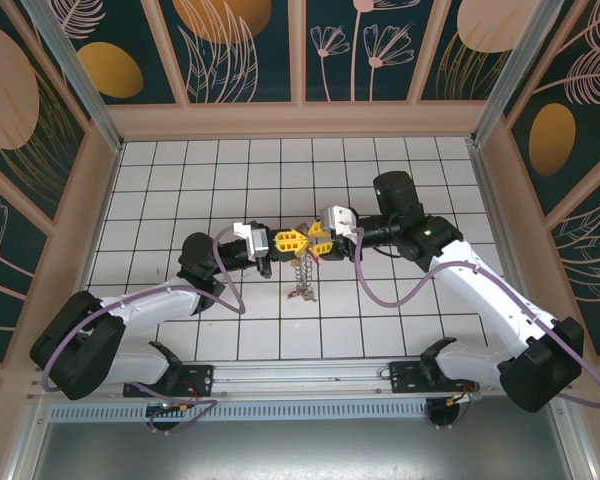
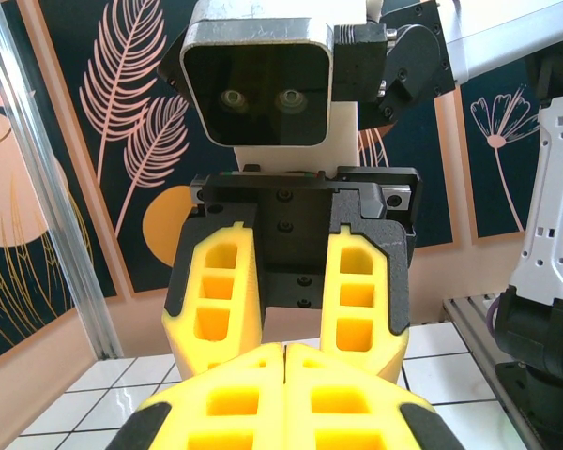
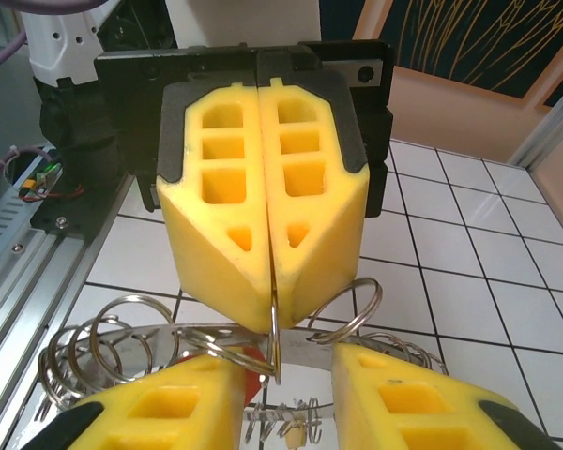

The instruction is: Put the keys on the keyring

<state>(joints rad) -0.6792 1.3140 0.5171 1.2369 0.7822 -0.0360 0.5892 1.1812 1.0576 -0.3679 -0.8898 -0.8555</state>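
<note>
Grey keyring point(image 3: 275, 345) apparently upright, edge-on, long axis vertical.

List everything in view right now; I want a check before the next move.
keyring: one, grey metal, hanging at table centre between the grippers
loops: several, silvery, along the keyring's rim
keys: count unclear, two red pieces visible, one dangling at the keyring's bottom
table: one, white tiled
wall panels: dark with tan plant patterns, around the table
left gripper: yellow fingers, shut on a keyring wire
right gripper: yellow fingers apart, facing the left
</note>
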